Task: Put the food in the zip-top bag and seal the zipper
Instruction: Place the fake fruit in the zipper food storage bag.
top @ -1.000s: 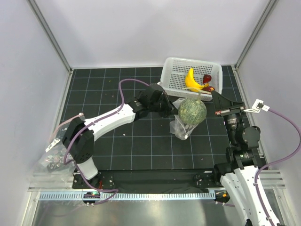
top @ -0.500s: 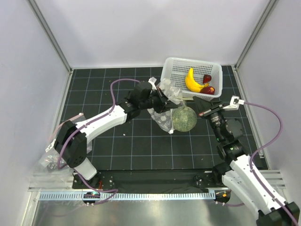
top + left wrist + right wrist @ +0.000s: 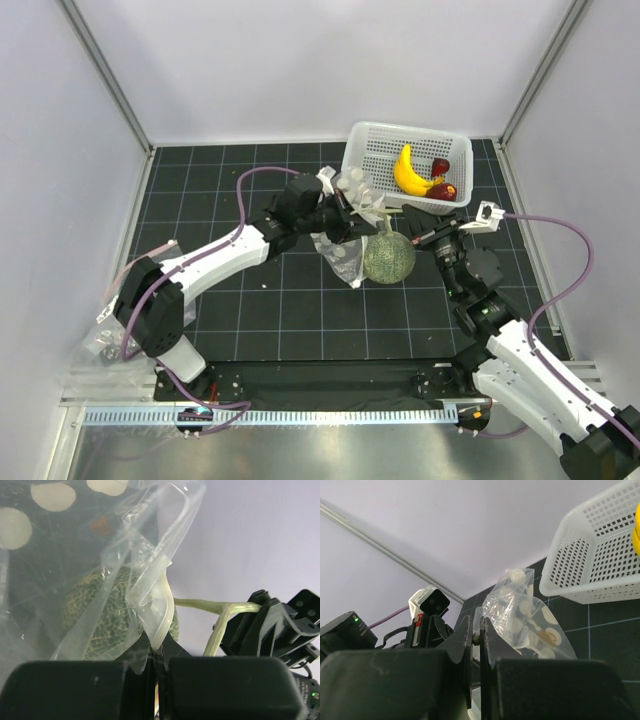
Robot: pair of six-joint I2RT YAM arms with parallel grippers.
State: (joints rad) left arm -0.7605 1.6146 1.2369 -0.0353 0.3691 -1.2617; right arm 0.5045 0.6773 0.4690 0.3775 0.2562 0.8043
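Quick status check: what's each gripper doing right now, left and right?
Left gripper: closed, pinching the zip-top bag at its zipper.
Right gripper: closed, apparently holding the melon by its stem.

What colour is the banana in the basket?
Yellow, the banana in the white basket; the top external view shows it best.

**Desk:** What sits nearest the lens?

**Photographer:** The right gripper point(image 3: 475, 630). Its two black fingers are drawn to a narrow slit, with a small pale scrap in it, too small to identify.

**Desk:** And past it?

**Photographer:** A clear, crinkly zip-top plastic bag point(image 3: 522, 617), pale round discs showing in it, against the black gridded mat point(image 3: 610, 630). On its far side is a white perforated plastic basket point(image 3: 585, 560), with a sliver of yellow toy banana point(image 3: 636, 527) at the frame's edge. Left of the bag is the left arm's white camera box point(image 3: 429, 600).
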